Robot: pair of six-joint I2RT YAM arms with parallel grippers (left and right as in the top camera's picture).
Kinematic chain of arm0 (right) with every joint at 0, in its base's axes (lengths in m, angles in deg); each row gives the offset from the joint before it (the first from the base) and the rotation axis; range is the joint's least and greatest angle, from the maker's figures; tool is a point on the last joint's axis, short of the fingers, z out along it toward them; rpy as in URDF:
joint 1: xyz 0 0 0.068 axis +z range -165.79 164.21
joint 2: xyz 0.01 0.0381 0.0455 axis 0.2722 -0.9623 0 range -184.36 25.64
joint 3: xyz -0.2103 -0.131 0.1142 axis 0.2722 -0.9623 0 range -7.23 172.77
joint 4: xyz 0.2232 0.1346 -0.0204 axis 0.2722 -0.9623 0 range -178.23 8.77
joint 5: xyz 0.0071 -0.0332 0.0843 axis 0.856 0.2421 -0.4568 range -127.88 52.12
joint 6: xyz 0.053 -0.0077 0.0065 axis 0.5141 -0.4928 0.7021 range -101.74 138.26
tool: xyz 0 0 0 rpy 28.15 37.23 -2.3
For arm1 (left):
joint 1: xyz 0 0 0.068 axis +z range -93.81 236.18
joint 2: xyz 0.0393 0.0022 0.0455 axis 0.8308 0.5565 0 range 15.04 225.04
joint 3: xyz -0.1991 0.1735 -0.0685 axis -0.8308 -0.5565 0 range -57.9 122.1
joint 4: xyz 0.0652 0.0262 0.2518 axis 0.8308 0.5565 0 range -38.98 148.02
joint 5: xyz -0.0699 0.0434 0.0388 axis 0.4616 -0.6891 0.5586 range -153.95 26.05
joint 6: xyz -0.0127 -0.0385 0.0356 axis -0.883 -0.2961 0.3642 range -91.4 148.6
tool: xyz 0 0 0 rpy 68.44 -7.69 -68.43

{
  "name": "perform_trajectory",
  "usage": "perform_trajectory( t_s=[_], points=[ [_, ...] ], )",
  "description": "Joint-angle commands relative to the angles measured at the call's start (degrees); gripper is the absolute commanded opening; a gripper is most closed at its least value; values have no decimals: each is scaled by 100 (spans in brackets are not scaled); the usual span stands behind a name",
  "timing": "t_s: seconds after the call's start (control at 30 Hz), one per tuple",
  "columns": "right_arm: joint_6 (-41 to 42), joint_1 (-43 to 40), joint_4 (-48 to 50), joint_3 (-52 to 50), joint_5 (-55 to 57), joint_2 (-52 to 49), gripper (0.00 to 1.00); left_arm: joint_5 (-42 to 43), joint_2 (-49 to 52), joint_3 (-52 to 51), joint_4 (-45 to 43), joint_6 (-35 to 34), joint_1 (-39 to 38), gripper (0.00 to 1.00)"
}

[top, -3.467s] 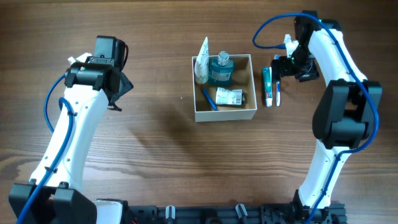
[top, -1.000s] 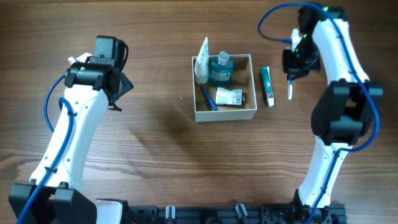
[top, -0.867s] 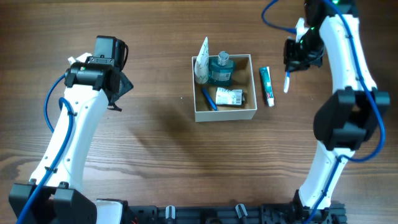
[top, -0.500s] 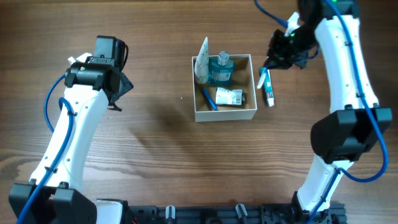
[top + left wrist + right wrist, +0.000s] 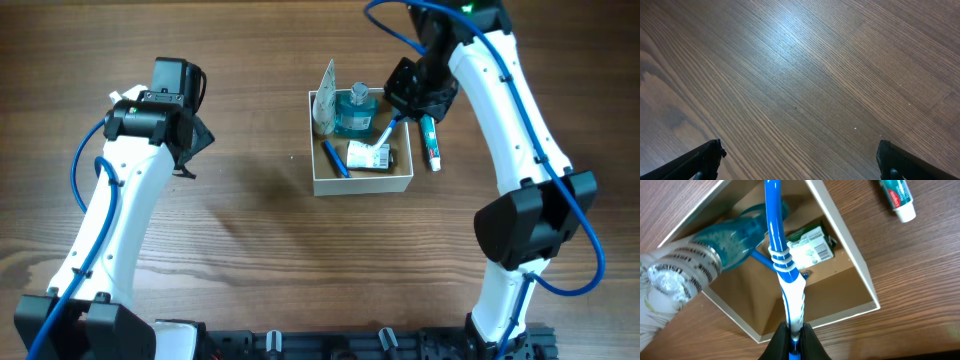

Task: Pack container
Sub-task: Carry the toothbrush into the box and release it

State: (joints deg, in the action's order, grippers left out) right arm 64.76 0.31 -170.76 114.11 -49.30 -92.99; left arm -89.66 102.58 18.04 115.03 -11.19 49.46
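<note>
Overhead: the container (image 5: 362,184) sits mid-surface (image 5: 250,230), btw the two arms. Inside we see a teal bottle (image 5: 353,112) and a white tube (image 5: 324,105) along the side far from the arm bases. A green packet (image 5: 368,155) and a blue stick-like item (image 5: 335,160) lie nearer the bases. Above the container's far right corner the right claw (image 5: 400,108) hangs, clamped on a blue & white toothbrush (image 5: 383,132). The brush slants over the box's right part toward the packet; we can't tell whether its tip touches anything. A toothpaste tube (image 5: 430,140) lies on the surface just beside the right wall, outside. Off to the left, the left claw (image 5: 196,137) is well apart from the container.

Left wrist: only wood grain below. The two fingers (image 5: 705,160) show at the bottom corners, spread wide apart, nothing btw them.

Right wrist: the right claw pinches the toothbrush handle at the bottom edge. The brush runs up the frame over the open container, its head out of view. Under it we see the bottle, the packet and, at left, the bottle's clear cap. Toothpaste tube is top right, on the surface outside the wall
</note>
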Motion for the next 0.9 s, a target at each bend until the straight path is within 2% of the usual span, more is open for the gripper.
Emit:
perform_trajectory(
  t_s=[0.0,0.13,0.33,0.6,0.73,0.77,0.83,0.87],
  points=[
    [195,55,15,79,199,44,12,-92,22,-37,2,-98,24,100],
    [214,55,20,79,199,44,19,-92,22,-37,2,-98,24,100],
    [146,55,96,79,208,44,35,-92,22,-37,2,-98,24,100],
    [146,-323,151,81,796,46,41,-92,22,-37,2,-98,24,100],
    [149,-638,146,81,1353,46,37,-92,22,-37,2,-98,24,100],
    [149,-715,155,81,1589,46,34,-92,22,-37,2,-98,24,100],
    [142,-852,210,79,1976,42,19,-92,22,-37,2,-98,24,100],
    [142,-911,243,79,2074,33,15,-92,22,-37,2,-98,24,100]
  ],
)
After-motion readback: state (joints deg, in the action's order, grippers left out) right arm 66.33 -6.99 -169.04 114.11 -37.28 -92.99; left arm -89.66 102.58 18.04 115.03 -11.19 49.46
